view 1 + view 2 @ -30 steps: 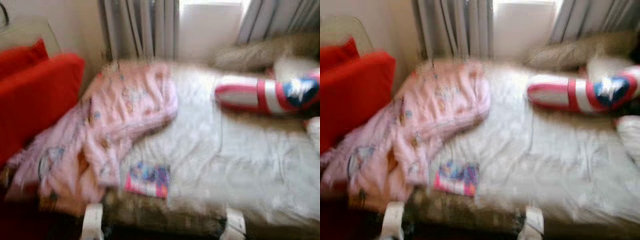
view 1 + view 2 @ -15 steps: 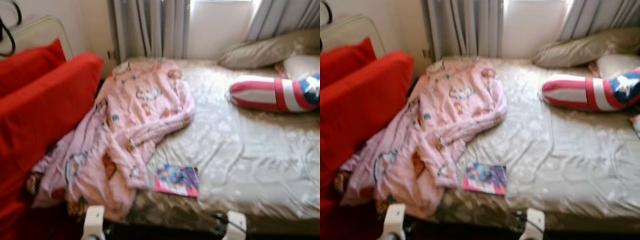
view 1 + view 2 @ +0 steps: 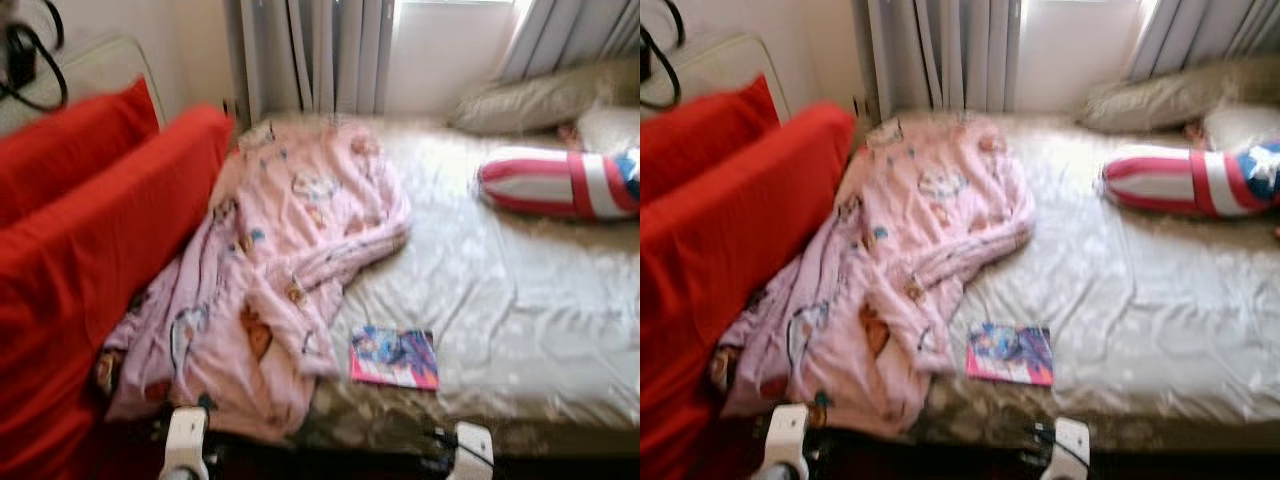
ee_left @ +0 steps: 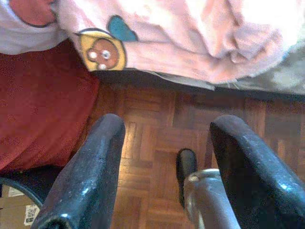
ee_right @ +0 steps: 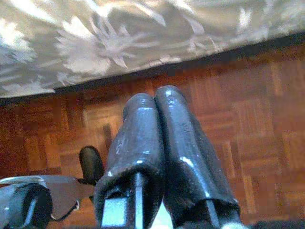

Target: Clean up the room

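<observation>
Camera: whole view has slid right against half a second ago, so more red shows at the left; the head moved, the things did not. Sharper than a second ago.
Bed (image 3: pixel 520 300): pale floral sheet, centre and right of frame.
Blanket (image 3: pixel 280 270): pink, crumpled, centre-left, draped over the bed's left edge and hanging over its near edge.
Book (image 3: pixel 394 357): colourful cover, flat on the sheet, lower centre, just beside the blanket's hem.
Striped cushion (image 3: pixel 560 183): red and white, upper right.
Pillow (image 3: pixel 530 100): beige, upper right, by the curtains (image 3: pixel 310 55).
Sofa (image 3: pixel 90 250): red, left edge.
Left claw (image 4: pixel 164 167): fingers apart, empty, over parquet floor (image 4: pixel 147 129) below the blanket's edge.
Right claw (image 5: pixel 159 143): fingers pressed together, empty, over the floor by the bed's edge.
</observation>
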`<state>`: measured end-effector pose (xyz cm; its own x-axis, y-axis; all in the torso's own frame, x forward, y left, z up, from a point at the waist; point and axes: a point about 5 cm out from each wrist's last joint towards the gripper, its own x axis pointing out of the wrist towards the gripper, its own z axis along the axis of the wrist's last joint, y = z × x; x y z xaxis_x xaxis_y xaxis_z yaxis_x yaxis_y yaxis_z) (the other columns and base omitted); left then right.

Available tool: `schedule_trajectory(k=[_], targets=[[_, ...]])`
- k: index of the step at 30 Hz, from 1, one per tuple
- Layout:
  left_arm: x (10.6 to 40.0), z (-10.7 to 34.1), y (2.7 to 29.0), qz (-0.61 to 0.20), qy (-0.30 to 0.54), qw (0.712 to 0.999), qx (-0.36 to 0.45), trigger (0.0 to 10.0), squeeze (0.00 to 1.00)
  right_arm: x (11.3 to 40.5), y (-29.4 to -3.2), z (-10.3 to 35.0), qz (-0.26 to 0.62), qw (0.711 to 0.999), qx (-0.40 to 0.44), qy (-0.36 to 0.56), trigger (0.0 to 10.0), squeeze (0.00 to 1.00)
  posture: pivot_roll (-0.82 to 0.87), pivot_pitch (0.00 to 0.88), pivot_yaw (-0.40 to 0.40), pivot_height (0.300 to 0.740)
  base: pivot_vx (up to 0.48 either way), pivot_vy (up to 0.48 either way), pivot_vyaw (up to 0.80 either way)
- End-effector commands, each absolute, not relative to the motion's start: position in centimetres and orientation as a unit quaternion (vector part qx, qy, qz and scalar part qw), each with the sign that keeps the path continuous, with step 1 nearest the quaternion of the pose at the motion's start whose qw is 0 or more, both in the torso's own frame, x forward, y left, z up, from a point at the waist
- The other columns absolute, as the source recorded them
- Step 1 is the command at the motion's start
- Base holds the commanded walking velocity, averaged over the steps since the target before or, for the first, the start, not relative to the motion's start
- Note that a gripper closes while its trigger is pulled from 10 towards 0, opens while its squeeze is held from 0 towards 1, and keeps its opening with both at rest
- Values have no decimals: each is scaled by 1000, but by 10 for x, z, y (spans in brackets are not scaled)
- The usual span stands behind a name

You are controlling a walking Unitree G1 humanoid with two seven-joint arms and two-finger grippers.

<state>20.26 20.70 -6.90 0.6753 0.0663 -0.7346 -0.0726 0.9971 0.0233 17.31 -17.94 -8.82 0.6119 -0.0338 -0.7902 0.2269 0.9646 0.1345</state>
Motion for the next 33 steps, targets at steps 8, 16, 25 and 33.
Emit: schedule_trajectory(k=[8,16,25,33], targets=[[203,-69,205,37,403,914,-11,10000,0,172,-184,-88,-79,890,108,435,10000,0,36,0,6,740,102,0,0],[204,-69,204,35,403,915,-14,10000,0,172,-185,-88,-80,890,108,435,10000,0,34,0,3,740,305,0,0],[204,-69,203,34,402,915,-15,10000,0,172,-186,-88,-81,890,107,435,10000,0,35,0,0,740,306,0,0],[203,-69,203,33,402,915,-15,10000,0,173,-185,-88,-79,892,108,432,10000,0,36,0,0,740,225,0,0]])
